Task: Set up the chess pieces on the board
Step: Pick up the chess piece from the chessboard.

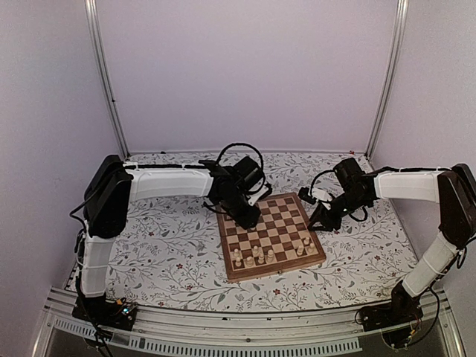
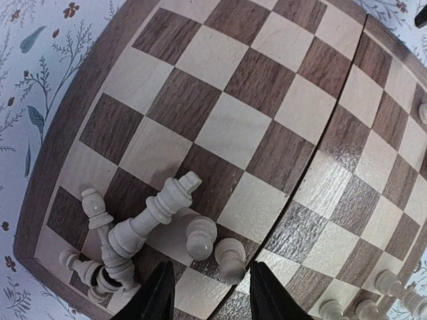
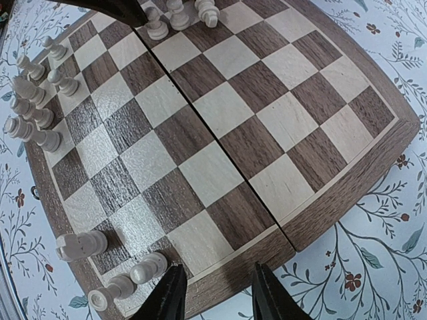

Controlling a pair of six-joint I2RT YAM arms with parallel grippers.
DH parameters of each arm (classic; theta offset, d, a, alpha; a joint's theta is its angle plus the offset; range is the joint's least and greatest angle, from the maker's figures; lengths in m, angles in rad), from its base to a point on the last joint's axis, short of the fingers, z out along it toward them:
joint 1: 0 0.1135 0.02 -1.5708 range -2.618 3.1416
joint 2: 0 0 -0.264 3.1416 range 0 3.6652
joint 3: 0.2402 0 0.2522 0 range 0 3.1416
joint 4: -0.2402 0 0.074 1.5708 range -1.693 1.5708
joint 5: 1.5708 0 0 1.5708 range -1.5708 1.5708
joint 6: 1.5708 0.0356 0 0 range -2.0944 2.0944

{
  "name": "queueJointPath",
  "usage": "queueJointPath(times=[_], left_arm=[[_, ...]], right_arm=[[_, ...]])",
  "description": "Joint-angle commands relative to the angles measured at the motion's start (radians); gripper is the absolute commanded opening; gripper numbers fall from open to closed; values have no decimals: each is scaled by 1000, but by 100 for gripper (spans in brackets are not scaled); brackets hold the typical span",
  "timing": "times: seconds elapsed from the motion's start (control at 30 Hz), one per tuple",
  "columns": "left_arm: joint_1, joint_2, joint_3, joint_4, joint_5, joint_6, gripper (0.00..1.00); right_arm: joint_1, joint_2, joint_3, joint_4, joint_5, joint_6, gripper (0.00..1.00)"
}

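Note:
The board (image 1: pixel 277 223) lies mid-table with pale chess pieces (image 1: pixel 255 255) along its near edge. My left gripper (image 1: pixel 249 217) hovers over the board's far-left corner. In the left wrist view it (image 2: pixel 211 300) is open and empty. Just ahead of its fingers (image 2: pixel 157 295) stand two pawns (image 2: pixel 230 257), beside a toppled king (image 2: pixel 155 212) and a heap of fallen pieces (image 2: pixel 100 257). My right gripper (image 1: pixel 318 225) is at the board's right edge. In its own view it (image 3: pixel 215 300) is open over the wooden border (image 3: pixel 253 257), holding nothing, with three pieces (image 3: pixel 148 268) standing to its left.
The floral tabletop (image 1: pixel 171 245) surrounds the board. More pieces (image 3: pixel 33 100) stand along the board's left side in the right wrist view, and the left arm (image 3: pixel 113 7) shows dark at the top there. Walls and metal posts (image 1: pixel 104 82) enclose the back.

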State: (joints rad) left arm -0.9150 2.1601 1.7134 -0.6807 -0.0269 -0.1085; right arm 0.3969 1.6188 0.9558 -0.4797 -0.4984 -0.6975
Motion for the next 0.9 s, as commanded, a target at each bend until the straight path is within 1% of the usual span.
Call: queueJointPath(times=[0.0, 0.23, 0.47, 0.63, 0.73, 0.87], left_arm=[[20, 21, 33, 27, 36, -29, 41], [30, 38, 40, 28, 72, -32, 33], [34, 43, 38, 13, 83, -40, 31], [34, 26, 30, -19, 65, -52, 20], [36, -15, -1, -26, 52, -63, 13], [36, -88, -62, -39, 47, -75, 8]], right_arm=[[-2, 7, 18, -9, 9, -12, 37], [-2, 13, 18, -11, 12, -13, 36], [-3, 18, 20, -13, 14, -14, 36], [-2, 21, 20, -14, 13, -14, 36], [-2, 21, 20, -14, 13, -14, 36], [-2, 21, 21, -16, 11, -14, 36]])
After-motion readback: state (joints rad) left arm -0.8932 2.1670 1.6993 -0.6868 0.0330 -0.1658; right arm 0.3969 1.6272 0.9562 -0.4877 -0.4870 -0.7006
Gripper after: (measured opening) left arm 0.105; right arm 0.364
